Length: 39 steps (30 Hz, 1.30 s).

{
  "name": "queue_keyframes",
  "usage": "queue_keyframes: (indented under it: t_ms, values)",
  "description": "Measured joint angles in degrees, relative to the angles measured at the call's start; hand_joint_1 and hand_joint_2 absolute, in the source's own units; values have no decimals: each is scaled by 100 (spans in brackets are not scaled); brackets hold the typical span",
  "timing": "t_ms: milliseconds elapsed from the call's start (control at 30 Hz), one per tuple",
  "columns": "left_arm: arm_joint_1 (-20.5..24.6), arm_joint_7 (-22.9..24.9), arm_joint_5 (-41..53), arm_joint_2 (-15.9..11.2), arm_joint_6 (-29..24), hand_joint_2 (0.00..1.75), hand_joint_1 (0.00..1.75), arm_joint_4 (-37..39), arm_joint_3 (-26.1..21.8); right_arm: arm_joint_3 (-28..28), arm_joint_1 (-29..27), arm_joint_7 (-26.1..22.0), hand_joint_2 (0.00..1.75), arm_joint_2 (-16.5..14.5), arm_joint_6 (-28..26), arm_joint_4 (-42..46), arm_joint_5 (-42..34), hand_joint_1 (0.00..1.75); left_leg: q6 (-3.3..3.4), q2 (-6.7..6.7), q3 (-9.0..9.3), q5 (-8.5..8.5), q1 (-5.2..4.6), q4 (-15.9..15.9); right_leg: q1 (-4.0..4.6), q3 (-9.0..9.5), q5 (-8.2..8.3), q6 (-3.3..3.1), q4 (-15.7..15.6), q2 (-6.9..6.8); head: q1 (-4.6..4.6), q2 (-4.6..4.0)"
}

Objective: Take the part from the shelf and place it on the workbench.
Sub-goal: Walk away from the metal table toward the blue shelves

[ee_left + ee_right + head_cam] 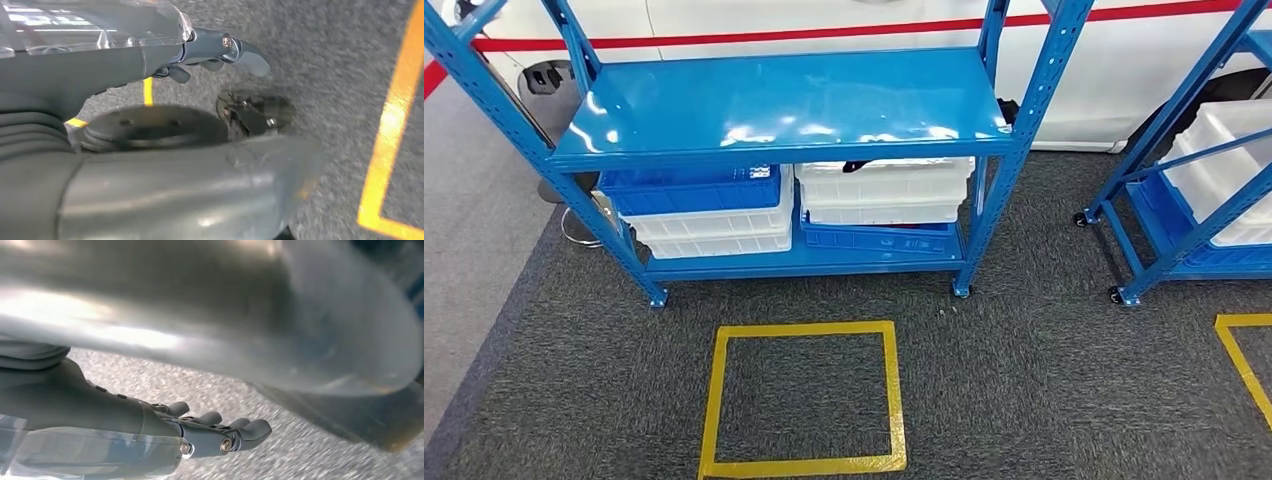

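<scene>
Part likely the dark item [856,165] poking from top white bin [884,180], lower shelf [804,262] right side; prob. light, rigid, grab exposed end; left hand [210,55] & right hand [200,432] hang released, holding nothing.

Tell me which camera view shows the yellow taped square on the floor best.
The head view: the whole yellow taped square lies on the grey carpet in front of the blue shelf. The left wrist view catches only stretches of yellow tape beyond the left hand. The right wrist view shows carpet past the right hand.
</scene>
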State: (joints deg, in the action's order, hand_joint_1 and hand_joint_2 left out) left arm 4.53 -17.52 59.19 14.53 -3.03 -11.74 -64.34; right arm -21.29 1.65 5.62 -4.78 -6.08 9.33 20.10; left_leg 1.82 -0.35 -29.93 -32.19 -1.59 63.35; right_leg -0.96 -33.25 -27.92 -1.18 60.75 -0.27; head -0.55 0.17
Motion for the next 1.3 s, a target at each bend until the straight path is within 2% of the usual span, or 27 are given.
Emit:
queue_keyframes:
  t_ms: [67, 100, 133, 167, 233, 267, 333, 367, 467, 533, 600, 633, 667, 700, 767, 800, 833, 900, 967, 1000, 1033, 1100, 1133, 1167, 1200, 1267, 1300]
  values:
    - [3, -23, 18, 3, 36, 0, 0, 1, 1, 7, -2, -58, 0, 41, 48, 0, -8, 0, -113, 4, -389, -293, 91, 669, -12, 30, -34, -21, -10, -8, -34, 0]
    - [-1, -22, 29, 3, 36, 0, 0, 1, 2, 10, -5, -71, 0, 56, 50, 0, -11, 0, -154, 4, -591, -387, 139, 967, -20, 44, -50, -16, -9, -8, -33, 0]
    - [-7, -19, 40, 3, 33, 0, 0, 1, 2, 14, -8, -79, 0, 67, 50, 0, -13, 0, -187, 5, -732, -384, 180, 1122, -33, 64, -70, -5, -9, -3, -35, 0]
    - [-13, -15, 49, 3, 29, 0, 0, 1, 3, 18, -11, -83, 0, 74, 48, 0, -14, 0, -215, 5, -777, -255, 212, 1070, -50, 92, -92, 14, -9, 3, -35, 0]
    - [-21, -11, 60, 3, 26, 0, 0, 1, 4, 28, -15, -83, 0, 81, 46, -1, -15, 0, -246, 11, -605, 268, 257, 410, -89, 168, -144, 68, -14, 13, -37, 0]
    - [-21, -8, 62, 3, 26, 0, 0, 1, 4, 32, -14, -83, 0, 85, 45, -2, -15, 0, -249, 17, -503, 443, 254, 70, -104, 200, -162, 99, -21, 13, -40, 0]
    - [-19, -4, 63, 4, 26, 0, 0, 2, 5, 39, -15, -83, 0, 90, 44, -4, -15, 0, -212, 29, -406, 547, 219, -288, -113, 216, -179, 173, -47, 9, -55, 0]
    - [-22, -1, 64, 5, 26, 0, 0, 3, 5, 42, -15, -83, 0, 91, 44, -4, -16, 0, -181, 30, -409, 520, 193, -293, -113, 225, -178, 215, -68, 8, -63, 0]
    - [-30, 1, 64, 9, 24, 0, 0, 3, 6, 46, -6, -83, 0, 97, 40, -3, -16, 0, -51, 27, -311, 632, 186, -420, -110, 279, -253, 328, -46, 3, -56, 0]
    - [-13, 0, 65, 14, 23, 0, 0, 3, 6, 48, -5, -87, 0, 109, 39, -2, -16, 0, 41, 31, -245, 657, 180, -505, -94, 73, -517, 322, 407, 8, -25, -1]
    - [-8, 0, 65, 16, 23, 0, 0, 3, 6, 50, -6, -111, 0, 120, 41, -2, -18, 0, 103, 32, -228, 633, 131, -512, -39, -316, -809, 294, 1124, 17, -4, -1]
    - [-12, 1, 65, 16, 23, 0, 0, 3, 6, 50, -5, -124, 0, 125, 41, -1, -19, 0, 127, 30, -214, 618, 102, -509, -5, -438, -838, 278, 1345, 19, -2, 0]
    - [-16, 1, 65, 16, 23, 0, 0, 3, 6, 51, -4, -129, 0, 128, 41, -1, -21, 0, 146, 25, -192, 603, 73, -508, 28, -460, -750, 252, 1366, 20, -1, 0]
    - [-18, 2, 65, 17, 23, 0, 0, 3, 6, 51, -4, -124, 0, 131, 40, 0, -22, 0, 162, 16, -166, 589, 44, -506, 58, -374, -562, 213, 1170, 21, 0, 0]
    - [-15, 2, 66, 26, 23, 0, 0, 3, 6, 51, -4, -98, 0, 145, 40, -1, -23, 0, 175, -2, -121, 560, -16, -499, 110, -52, -153, 99, 450, 19, -6, 0]
    - [-13, 2, 67, 32, 23, 0, 0, 3, 6, 51, -4, -88, 0, 155, 40, -2, -23, 0, 171, -9, -119, 548, -40, -486, 127, 78, -51, 52, 142, 17, -13, 0]
    - [-12, 2, 67, 38, 22, 0, 0, 3, 6, 51, -7, -84, 0, 163, 41, -3, -23, 0, 157, -10, -129, 541, -53, -477, 142, 148, -17, 17, -49, 17, -22, 0]
    - [-9, 1, 67, 46, 21, 0, 0, 3, 6, 51, -18, -85, 0, 169, 42, -4, -23, 0, 125, -8, -154, 540, -57, -469, 136, 176, -30, -7, -175, 24, -30, 0]
    - [-1, 1, 68, 44, 17, 0, 0, 2, 7, 51, -25, -88, 0, 151, 43, -2, -23, 0, 71, -5, -167, 486, -61, -415, 77, 219, 6, -28, -255, 17, -36, 0]
    - [3, 1, 69, 41, 15, 0, 0, 2, 7, 51, -25, -88, 0, 144, 44, -1, -23, 0, 21, -6, -227, 386, -51, -262, 40, 248, 22, -37, -300, 9, -57, 0]
    - [5, 2, 69, 39, 12, 0, 0, 2, 7, 51, -25, -88, 0, 138, 44, 0, -23, 0, -38, -5, -348, 233, -18, 10, 13, 273, 31, -39, -329, -3, -76, 0]
    - [0, 2, 71, 38, 9, 0, 0, 2, 7, 51, -29, -87, 0, 144, 44, 0, -23, 0, -159, -2, -718, -102, 91, 765, -18, 284, 28, -32, -342, -19, -107, 0]
    - [-6, 2, 71, 36, 7, 0, 0, 1, 6, 51, -32, -87, 0, 144, 44, 0, -23, 0, -210, 0, -866, -174, 148, 1046, -38, 288, 22, -18, -341, -24, -107, 0]
    - [-13, 2, 70, 34, 5, 0, 0, 1, 6, 51, -36, -87, 0, 145, 44, 0, -23, 0, -262, 2, -920, -127, 201, 1122, -64, 299, 12, 6, -339, -26, -107, 0]
    - [-17, 2, 70, 34, 4, 0, 0, 1, 6, 51, -39, -88, 0, 145, 44, 0, -23, 0, -315, 7, -856, 36, 251, 964, -96, 320, -3, 40, -337, -23, -109, 0]
    - [-19, 2, 69, 34, 4, 0, 0, 1, 6, 51, -43, -88, 0, 147, 44, -1, -23, 0, -419, 21, -489, 467, 337, 185, -151, 377, -43, 131, -331, -15, -114, 0]
    - [-16, 2, 70, 35, 4, 0, 0, 2, 6, 52, -41, -88, 0, 150, 42, -1, -23, 0, -434, 21, -316, 585, 350, -174, -159, 393, -64, 186, -322, -10, -131, 0]
